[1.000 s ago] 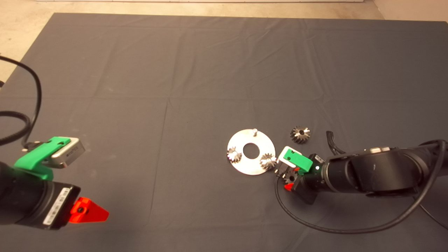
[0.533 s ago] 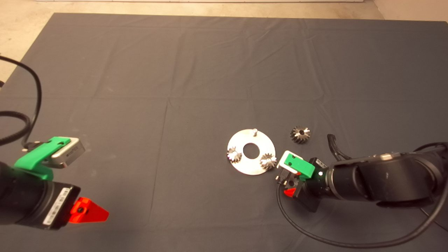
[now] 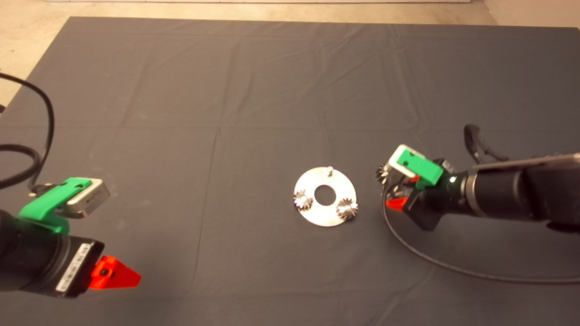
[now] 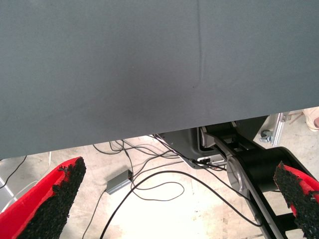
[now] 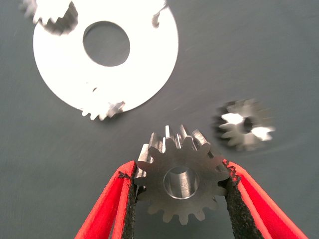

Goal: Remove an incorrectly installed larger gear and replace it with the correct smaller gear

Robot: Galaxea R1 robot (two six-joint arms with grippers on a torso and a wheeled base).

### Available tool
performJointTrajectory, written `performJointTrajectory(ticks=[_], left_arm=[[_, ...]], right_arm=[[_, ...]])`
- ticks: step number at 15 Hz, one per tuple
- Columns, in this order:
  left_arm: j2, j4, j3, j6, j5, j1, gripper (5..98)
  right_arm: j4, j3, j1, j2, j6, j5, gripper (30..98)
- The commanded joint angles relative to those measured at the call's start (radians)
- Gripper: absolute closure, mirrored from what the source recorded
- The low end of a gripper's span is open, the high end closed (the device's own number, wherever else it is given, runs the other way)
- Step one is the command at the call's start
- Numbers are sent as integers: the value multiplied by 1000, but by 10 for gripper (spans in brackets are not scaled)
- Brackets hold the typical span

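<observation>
The right gripper [image 5: 182,191] is clamped on the shiny grey toothed metal gear with a round centre hole [image 5: 180,180], one black pad [image 5: 128,199] pressed against each side of its teeth. It holds this gear above the dark mat [image 3: 253,90] covering the tabletop, beside the round silvery metal plate [image 3: 325,196]. The bright silvery cone-shaped toothed gear [image 5: 245,130] lies on the mat near the plate, close to the gripper. Two small shiny silvery gears [image 3: 346,208] sit on the plate, and a bare pin [image 3: 330,170] stands at its rim. The left gripper [image 4: 169,199] waits at the mat's near left edge, fingers spread wide and holding nothing.
</observation>
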Motion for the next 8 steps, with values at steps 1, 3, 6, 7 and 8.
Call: performJointTrajectory(ticks=[1,3,6,7,8], left_arm=[[-2,-17,16,2,6,-1,59],[-2,-17,16,3,6,-1,59],[-3,-17,16,4,6,-1,59],[-3,-17,16,4,6,-1,59],[-3,-17,16,4,6,-1,59]], right_arm=[[84,-118,45,105,42,11,879],[84,-217,45,202,60,11,880],[85,-391,37,332,60,10,880],[85,-428,34,358,60,11,880],[85,-456,34,386,60,11,880]])
